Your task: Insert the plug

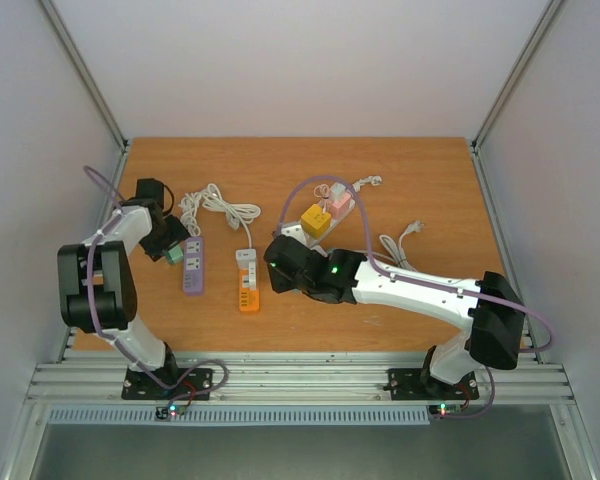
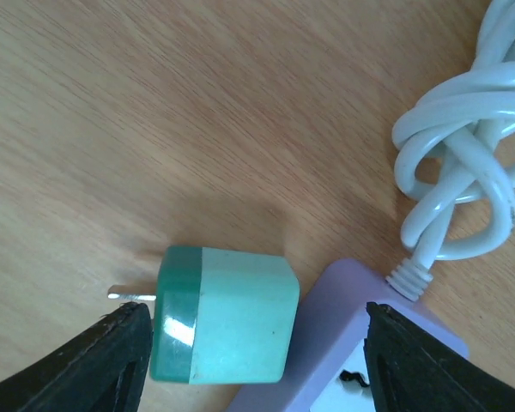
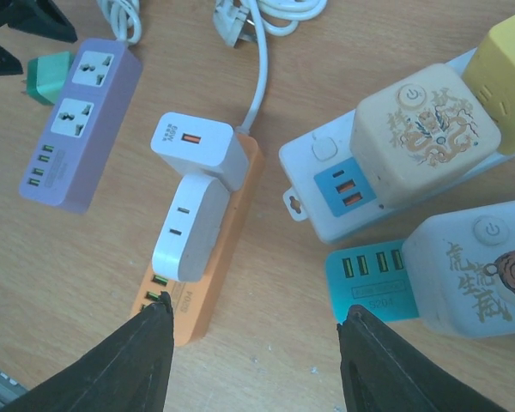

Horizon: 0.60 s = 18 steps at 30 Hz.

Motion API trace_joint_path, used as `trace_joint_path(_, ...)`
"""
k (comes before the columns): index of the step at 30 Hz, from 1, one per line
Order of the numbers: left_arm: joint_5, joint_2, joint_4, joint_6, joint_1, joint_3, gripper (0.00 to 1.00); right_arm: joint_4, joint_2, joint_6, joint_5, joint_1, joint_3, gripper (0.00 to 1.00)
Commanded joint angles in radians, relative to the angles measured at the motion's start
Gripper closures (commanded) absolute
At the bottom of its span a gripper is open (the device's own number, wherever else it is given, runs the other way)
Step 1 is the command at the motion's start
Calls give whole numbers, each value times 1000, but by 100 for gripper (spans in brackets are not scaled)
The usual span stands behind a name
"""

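A green cube plug [image 2: 223,316] lies on its side on the table against the left side of the purple power strip [image 2: 343,343], its metal prong pointing left. It also shows in the top view [image 1: 173,255] and the right wrist view [image 3: 47,77]. My left gripper [image 2: 253,360] is open, its fingers wide on either side of the plug and not touching it. The purple strip [image 3: 77,120] has two free sockets on top. My right gripper [image 3: 256,360] is open and empty above bare table between the orange strip [image 3: 202,257] and a teal strip [image 3: 369,279].
The orange strip [image 1: 247,283] carries two white adapters [image 3: 193,180]. A white strip [image 1: 325,215] at centre back holds yellow and cream cube adapters. Coiled white cords [image 1: 215,205] lie behind the purple strip [image 1: 192,265]. A white plug and cord [image 1: 405,240] lie to the right.
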Motion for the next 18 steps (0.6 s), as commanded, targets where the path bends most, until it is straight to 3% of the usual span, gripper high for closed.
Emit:
trace_joint_path(1,28,50,28,25,4,27,32,19,-35,-15,13,-7,-18,46)
trace_joint_path(18,-62,30,52,-10,7,-8,34,15,-14,-17,-5,-11,-4,47)
